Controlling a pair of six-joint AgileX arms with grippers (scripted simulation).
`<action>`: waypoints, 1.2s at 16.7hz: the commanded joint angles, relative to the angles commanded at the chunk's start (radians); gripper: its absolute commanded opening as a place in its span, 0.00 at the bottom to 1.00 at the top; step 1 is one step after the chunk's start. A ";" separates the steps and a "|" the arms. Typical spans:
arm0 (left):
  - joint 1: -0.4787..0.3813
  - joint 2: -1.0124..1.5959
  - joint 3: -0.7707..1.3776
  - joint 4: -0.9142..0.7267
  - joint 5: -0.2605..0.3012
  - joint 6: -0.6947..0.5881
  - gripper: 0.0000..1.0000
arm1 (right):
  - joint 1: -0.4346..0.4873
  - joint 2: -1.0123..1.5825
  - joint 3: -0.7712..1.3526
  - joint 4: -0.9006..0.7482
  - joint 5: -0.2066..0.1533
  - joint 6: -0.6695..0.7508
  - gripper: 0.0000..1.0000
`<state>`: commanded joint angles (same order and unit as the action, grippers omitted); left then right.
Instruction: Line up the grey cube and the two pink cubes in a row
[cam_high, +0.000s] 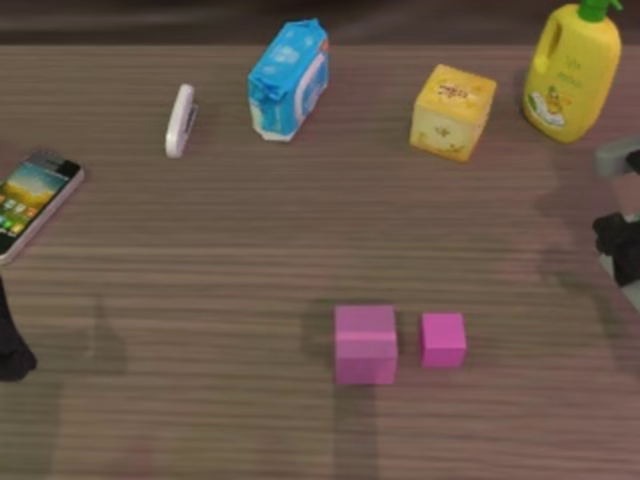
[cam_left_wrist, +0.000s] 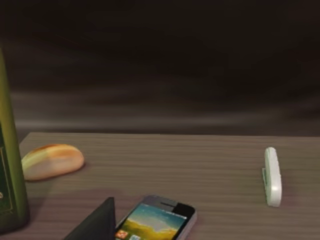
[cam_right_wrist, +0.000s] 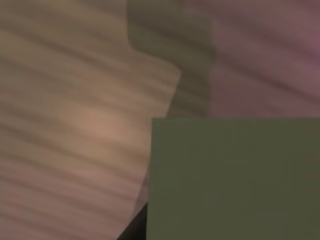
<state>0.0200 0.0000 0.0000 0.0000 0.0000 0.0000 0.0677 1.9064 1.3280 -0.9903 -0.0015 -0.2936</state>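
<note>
Striped wooden table (cam_high: 200, 260), dark backdrop

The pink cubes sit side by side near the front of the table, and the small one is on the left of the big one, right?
Not quite. The top view shows the small pink cube on the right of the big pink cube. They do sit side by side near the front of the table.

No legible text anywhere. Yellow box (cam_high: 453, 112) and yellow bottle (cam_high: 574, 72) carry printed graphics, blue wipes pack (cam_high: 288, 80) has a white label patch, phone (cam_high: 32, 201) shows app icons on its screen, but no words, brands or numbers can be read on any of them. Pink cubes (cam_high: 365, 343) (cam_high: 443, 339) are plain, no markings.
</note>
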 joint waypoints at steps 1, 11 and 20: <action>0.000 0.000 0.000 0.000 0.000 0.000 1.00 | 0.000 -0.008 0.007 -0.010 0.000 0.000 0.00; 0.000 0.000 0.000 0.000 0.000 0.000 1.00 | 0.161 0.155 0.233 -0.125 0.001 0.217 0.00; 0.000 0.000 0.000 0.000 0.000 0.000 1.00 | 0.633 0.556 0.967 -0.437 0.005 0.928 0.00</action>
<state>0.0200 0.0000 0.0000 0.0000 0.0000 0.0000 0.7003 2.4625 2.2947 -1.4276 0.0039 0.6345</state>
